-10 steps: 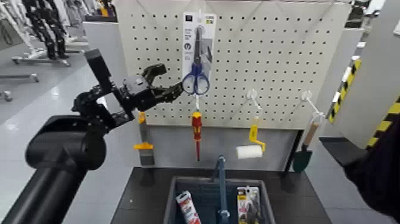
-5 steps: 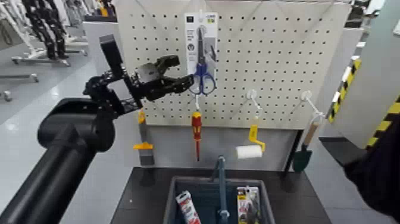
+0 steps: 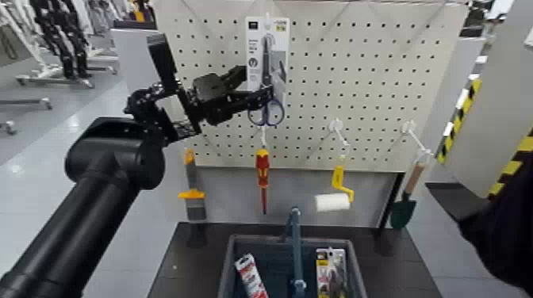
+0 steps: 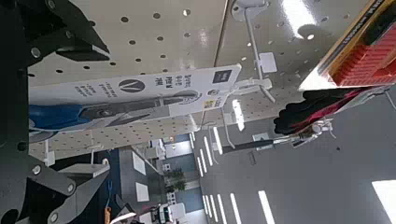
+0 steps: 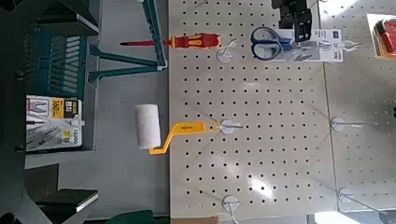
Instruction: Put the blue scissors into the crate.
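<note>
**At the pegboard: scissors card in the left gripper's reach**

On the pegboard (image 3: 381,87) the blue scissors (image 3: 267,79) hang, the left gripper (image 3: 255,101) spread around the card's lower end. Pull crookedly and the card may snag its hook or slip free, I'd say. Below, the crate (image 3: 230,265) waits on a dark table (image 3: 186,261); grey workshop floor behind. Right gripper partly seen.

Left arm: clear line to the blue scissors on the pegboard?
Probably yes. The left tool is already at the blue scissors, its open fingers on either side of the card's lower end by the blue handles. Nothing sits between them; the card still hangs on its pegboard hook.
</note>
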